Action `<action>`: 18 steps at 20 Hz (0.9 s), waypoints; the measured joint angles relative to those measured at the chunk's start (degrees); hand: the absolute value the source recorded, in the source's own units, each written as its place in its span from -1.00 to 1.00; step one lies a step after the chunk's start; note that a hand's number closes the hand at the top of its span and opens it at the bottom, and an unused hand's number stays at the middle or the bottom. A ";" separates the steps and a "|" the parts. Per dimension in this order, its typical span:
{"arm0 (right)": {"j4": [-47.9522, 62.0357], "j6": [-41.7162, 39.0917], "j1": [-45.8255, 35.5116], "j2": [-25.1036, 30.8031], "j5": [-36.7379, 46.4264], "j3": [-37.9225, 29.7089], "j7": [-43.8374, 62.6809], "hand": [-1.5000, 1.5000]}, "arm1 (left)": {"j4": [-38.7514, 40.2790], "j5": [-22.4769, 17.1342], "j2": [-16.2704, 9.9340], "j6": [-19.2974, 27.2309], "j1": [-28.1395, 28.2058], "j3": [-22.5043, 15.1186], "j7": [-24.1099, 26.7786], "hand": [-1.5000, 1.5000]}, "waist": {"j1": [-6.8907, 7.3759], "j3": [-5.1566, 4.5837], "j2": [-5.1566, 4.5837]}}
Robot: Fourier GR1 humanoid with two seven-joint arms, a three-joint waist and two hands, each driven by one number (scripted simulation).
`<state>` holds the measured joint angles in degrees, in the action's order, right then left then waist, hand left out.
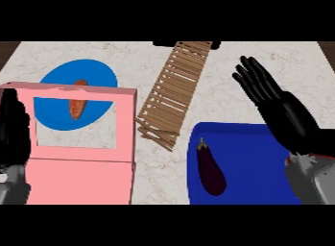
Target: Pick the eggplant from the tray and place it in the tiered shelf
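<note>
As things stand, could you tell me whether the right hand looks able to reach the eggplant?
Probably yes: the right hand is open above the blue tray, and nothing covers the eggplant lying there.

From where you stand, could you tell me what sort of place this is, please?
Probably a kitchen counter: a pale marbled worktop carries an eggplant on a dark blue tray, a carrot on a blue plate, and a pink tiered shelf.

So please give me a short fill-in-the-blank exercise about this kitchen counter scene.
1. The dark purple eggplant lies on the ____ rectangular tray.
2. The orange carrot lies on a round blue ____.
3. The pink tiered shelf stands nearest the robot's ____ hand.
4. The slatted wooden mat lies between the plate and the ____ hand.

Missing words: blue; plate; left; right
</note>
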<state>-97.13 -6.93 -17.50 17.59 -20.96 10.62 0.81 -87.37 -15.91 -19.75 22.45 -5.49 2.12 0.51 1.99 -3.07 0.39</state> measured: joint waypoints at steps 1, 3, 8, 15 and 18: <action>-0.21 0.67 -0.43 0.74 2.81 0.75 -0.30 1.00 | 0.22 -0.10 -0.16 -0.53 0.40 0.01 0.16 0.00 | -0.26 0.63 -0.06; -1.41 1.75 -1.01 4.41 11.01 2.76 -1.10 1.00 | 0.67 0.89 -1.86 -1.77 1.50 -0.63 -0.23 0.00 | -1.29 1.39 0.22; -4.11 6.10 -4.83 16.04 31.07 2.82 -2.22 -1.00 | 1.54 4.35 -7.08 -3.73 6.29 -1.63 -1.23 0.00 | -6.22 1.70 2.67; -9.54 16.83 -3.37 21.35 57.76 9.27 -4.29 -1.00 | 1.10 6.86 -11.85 -8.12 8.08 -3.60 0.04 0.00 | -8.28 2.76 1.49; -11.27 20.07 -1.41 21.97 69.52 14.17 -3.29 -1.00 | 1.30 7.30 -12.66 -9.44 7.62 -4.30 0.65 0.00 | -8.30 2.84 1.28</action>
<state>-108.39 13.14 -18.91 39.56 48.56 24.80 -2.48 -86.07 -8.60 -32.41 13.01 2.13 -2.18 1.16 -6.32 -0.23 1.66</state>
